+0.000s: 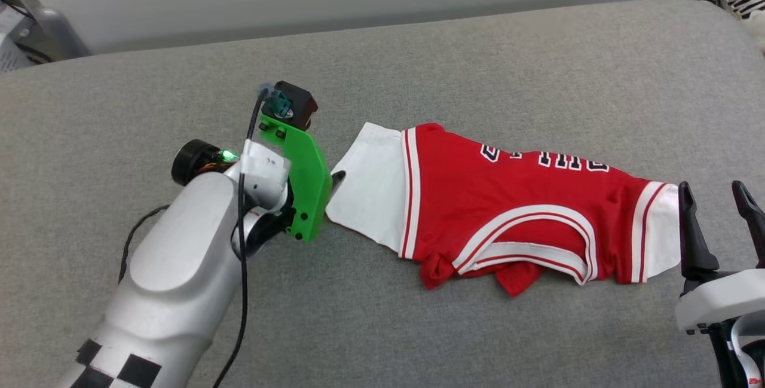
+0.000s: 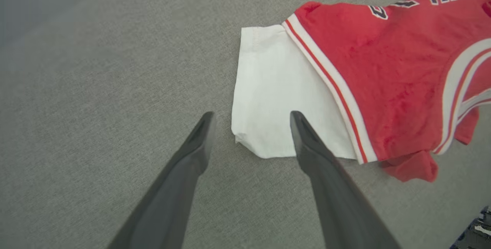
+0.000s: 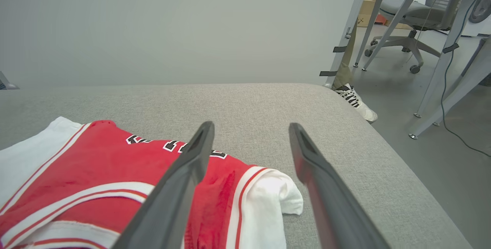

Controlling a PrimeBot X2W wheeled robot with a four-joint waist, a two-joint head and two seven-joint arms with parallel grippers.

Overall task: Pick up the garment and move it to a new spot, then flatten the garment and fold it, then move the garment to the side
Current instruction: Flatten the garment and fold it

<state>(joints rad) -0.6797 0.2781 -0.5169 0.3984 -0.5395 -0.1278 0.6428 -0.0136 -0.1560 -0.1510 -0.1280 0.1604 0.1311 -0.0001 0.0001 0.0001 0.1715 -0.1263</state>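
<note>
Two tools, left tool (image 2: 251, 116) and right tool (image 1: 714, 188), both spread wide and empty, one at each white sleeve. Garment (image 1: 526, 196) lies centre-right on grey padded surface (image 1: 418, 47), rumpled, near edge bunched. Judged: flattening, fold and side move not yet done.

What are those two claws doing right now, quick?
Left gripper: open, holding nothing, at the garment's edge.
Right gripper: open, holding nothing.
</note>
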